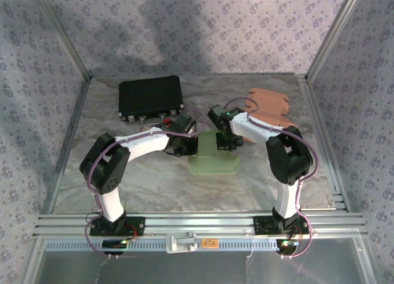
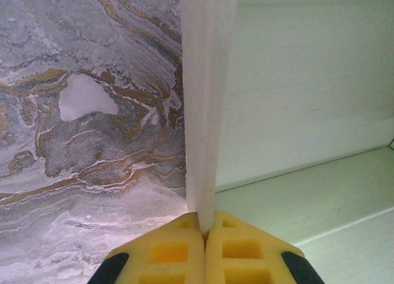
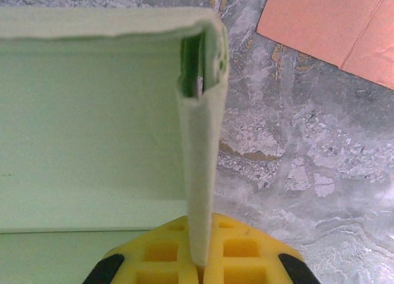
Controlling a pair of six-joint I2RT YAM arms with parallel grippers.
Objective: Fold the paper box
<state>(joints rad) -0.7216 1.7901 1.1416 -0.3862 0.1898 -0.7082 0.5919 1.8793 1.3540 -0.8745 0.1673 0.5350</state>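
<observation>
The pale green paper box (image 1: 212, 154) sits half-formed in the middle of the marbled table. My left gripper (image 1: 186, 143) is at its left side, and my right gripper (image 1: 226, 138) is at its right side. From the left wrist, the yellow jaws of my left gripper (image 2: 206, 230) are shut on the box's upright left wall (image 2: 206, 99). Seen from the right wrist, my right gripper (image 3: 202, 265) pinches the doubled-over right wall (image 3: 202, 161), whose far corner is folded round. The box floor (image 3: 80, 111) lies to the left of that wall.
A black box (image 1: 151, 97) with connectors stands at the back left. A flat orange cardboard sheet (image 1: 271, 105) lies at the back right, just behind the right arm; its corner (image 3: 335, 25) is also in the right wrist view. Patterned walls and metal rails enclose the table.
</observation>
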